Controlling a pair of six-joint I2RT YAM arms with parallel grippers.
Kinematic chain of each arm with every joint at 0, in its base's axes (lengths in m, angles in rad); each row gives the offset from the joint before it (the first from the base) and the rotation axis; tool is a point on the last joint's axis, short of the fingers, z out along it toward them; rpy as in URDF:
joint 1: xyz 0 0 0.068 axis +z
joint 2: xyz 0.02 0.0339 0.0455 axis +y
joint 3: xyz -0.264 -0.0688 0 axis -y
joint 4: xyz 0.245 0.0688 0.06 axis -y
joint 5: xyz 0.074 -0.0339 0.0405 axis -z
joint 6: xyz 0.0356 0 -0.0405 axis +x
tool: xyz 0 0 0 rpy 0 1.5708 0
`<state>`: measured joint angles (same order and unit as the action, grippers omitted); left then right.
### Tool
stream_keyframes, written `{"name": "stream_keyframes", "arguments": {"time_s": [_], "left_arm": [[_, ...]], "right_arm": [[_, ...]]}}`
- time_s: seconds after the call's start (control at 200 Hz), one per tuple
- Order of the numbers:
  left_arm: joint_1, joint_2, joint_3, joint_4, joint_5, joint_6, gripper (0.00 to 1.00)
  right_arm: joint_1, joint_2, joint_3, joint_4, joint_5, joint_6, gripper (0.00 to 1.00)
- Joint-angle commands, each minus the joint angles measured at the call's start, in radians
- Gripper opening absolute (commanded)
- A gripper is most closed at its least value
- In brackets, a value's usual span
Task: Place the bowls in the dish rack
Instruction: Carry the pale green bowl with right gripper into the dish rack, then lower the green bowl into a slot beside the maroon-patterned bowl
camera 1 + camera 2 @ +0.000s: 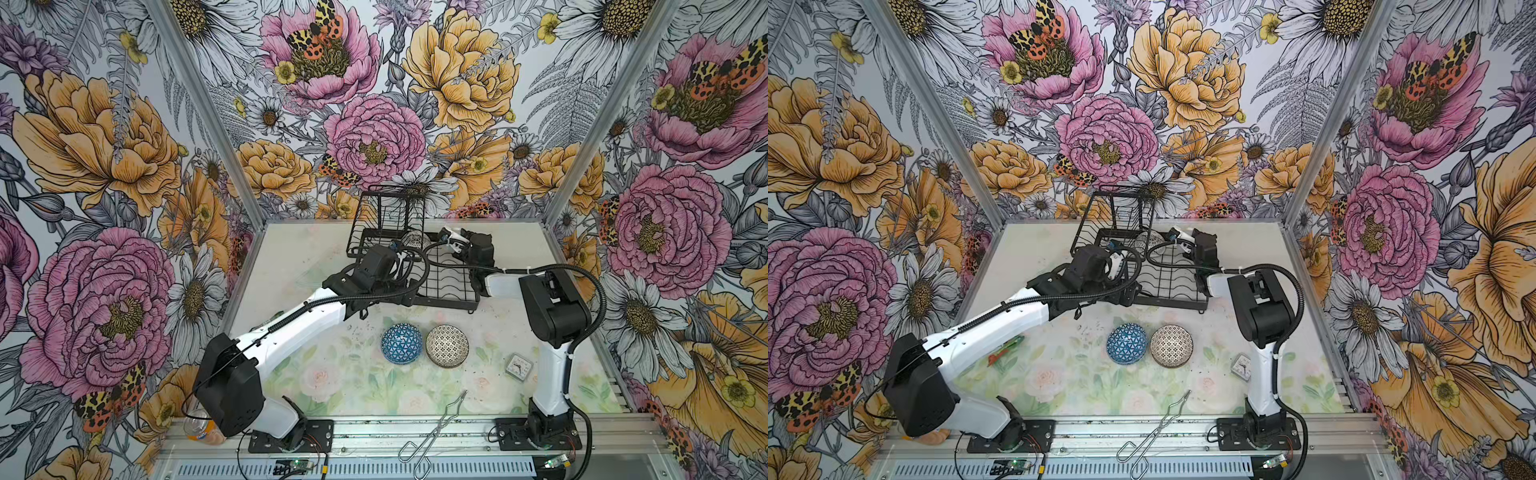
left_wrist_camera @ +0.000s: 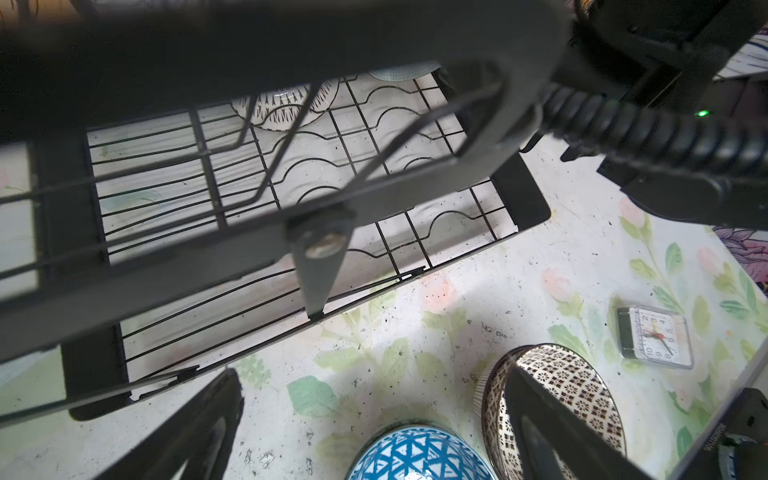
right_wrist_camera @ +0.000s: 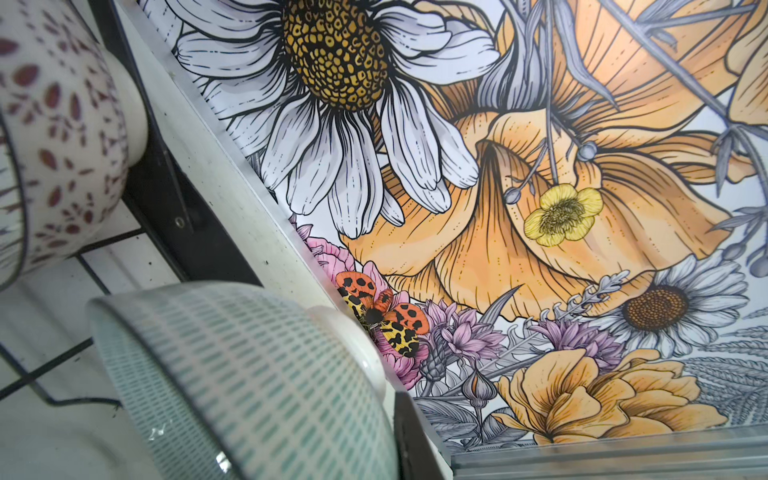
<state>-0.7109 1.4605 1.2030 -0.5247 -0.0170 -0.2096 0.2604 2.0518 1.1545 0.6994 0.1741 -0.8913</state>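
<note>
The black wire dish rack stands at the back middle in both top views. My right gripper reaches into it from the right, shut on the rim of a grey-green patterned bowl standing on edge. Beside it in the rack is a pinkish leaf-patterned bowl. My left gripper hangs open and empty over the rack's front left. A blue triangle-patterned bowl stands upright on the table. Right of it sits a black-white dotted bowl, upright.
A small square clock lies right of the dotted bowl. Metal tongs rest across the front rail. A plastic bottle stands at the front left corner. The rack's raised upper basket is at the back left.
</note>
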Motion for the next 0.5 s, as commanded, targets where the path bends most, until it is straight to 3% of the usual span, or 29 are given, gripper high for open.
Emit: {"name": "stream_keyframes", "arguments": {"time_s": [0.0,0.495], "left_arm": [[0.005,-0.022,0.003,0.001,0.031,-0.009,0.99],[0.010,-0.025,0.001,-0.001,0.031,-0.020,0.99]], "right_arm": [[-0.004,0.027,0.056,0.069,-0.019,0.007,0.00],[-0.002,0.076,0.082,0.048,-0.018,-0.072,0.00]]}}
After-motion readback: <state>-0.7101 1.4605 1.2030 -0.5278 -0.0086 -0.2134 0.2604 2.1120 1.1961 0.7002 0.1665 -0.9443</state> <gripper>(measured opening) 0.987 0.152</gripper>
